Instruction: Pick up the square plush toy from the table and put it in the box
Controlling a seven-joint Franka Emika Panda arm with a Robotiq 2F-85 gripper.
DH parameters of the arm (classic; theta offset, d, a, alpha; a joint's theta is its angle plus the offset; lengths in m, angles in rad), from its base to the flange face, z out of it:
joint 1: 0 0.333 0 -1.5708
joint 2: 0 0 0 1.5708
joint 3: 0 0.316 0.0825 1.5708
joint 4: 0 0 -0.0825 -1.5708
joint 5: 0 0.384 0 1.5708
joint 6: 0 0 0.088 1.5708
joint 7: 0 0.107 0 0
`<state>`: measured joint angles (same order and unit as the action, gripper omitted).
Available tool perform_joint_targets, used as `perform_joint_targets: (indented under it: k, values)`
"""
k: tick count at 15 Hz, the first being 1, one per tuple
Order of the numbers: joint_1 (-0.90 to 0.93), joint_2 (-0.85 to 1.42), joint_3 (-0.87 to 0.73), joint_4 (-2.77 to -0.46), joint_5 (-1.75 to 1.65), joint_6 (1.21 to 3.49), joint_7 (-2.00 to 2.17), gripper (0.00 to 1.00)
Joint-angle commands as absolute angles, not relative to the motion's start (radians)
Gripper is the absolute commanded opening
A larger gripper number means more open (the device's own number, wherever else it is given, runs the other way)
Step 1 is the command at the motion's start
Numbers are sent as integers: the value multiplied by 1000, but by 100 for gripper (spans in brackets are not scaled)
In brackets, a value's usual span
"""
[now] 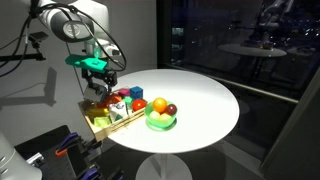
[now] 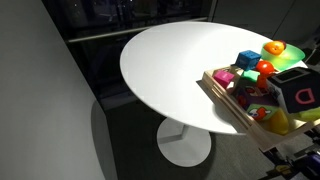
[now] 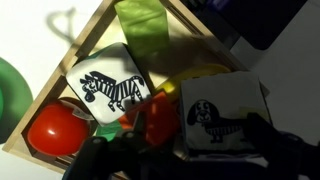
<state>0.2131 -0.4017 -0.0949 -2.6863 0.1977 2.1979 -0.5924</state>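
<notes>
The square plush toy (image 3: 222,112), white with a black dog drawn on it, sits below my gripper's (image 3: 198,138) dark fingers, which are open. It lies in the light-wood box (image 3: 50,78), which holds a second white block with a zebra (image 3: 110,90) and red, yellow and green toys. In an exterior view my gripper (image 1: 103,78) is over the box (image 1: 100,126) at the edge of the round white table (image 1: 200,100). The box (image 2: 225,100) and table (image 2: 170,60) also show in an exterior view.
A green bowl of fruit (image 1: 160,122) stands right beside the box and shows at the edge of the wrist view (image 3: 10,92). The box overhangs the table's rim. Dark glass walls stand behind the table.
</notes>
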Motion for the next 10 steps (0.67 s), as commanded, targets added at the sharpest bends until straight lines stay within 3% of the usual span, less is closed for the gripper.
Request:
perform_joint_targets:
  k: [1, 10]
  values:
    - [204, -393, -103, -2651, 260, 2158, -599, 100]
    - [181, -400, -109, -2623, 348, 2151, -562, 100]
